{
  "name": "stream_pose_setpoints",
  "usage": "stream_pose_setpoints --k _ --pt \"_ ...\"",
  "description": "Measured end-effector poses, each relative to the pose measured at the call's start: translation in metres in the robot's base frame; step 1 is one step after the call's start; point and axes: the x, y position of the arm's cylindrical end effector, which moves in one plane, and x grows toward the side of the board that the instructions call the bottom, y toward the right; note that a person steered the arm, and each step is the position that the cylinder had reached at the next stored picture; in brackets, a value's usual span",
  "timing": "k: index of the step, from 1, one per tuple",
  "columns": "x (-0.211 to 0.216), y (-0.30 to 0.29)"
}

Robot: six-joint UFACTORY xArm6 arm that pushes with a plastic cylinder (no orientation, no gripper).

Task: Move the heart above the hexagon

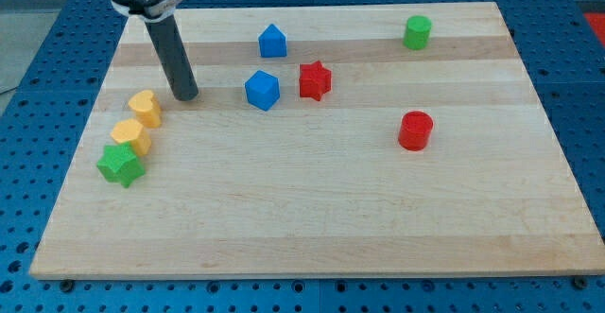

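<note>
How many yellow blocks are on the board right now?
2, both near the view's left edge: the yellow heart, just left of my tip, and the yellow hexagon right below it, beside the green star. None seems hidden.

— Are we seeing room around my tip?
— Open wood is lying toward the view's bottom; the yellow heart is crowding its left, yellow hexagon and green star beyond.
</note>
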Motion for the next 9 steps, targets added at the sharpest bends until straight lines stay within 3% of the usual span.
stream_pose_setpoints --k 1,3,6,8,9 --pt "-0.001 -0.013" --pt "0.04 -0.017" --pt "-0.02 -0.037" --pt "0.022 -0.06" --pt "0.019 -0.06"
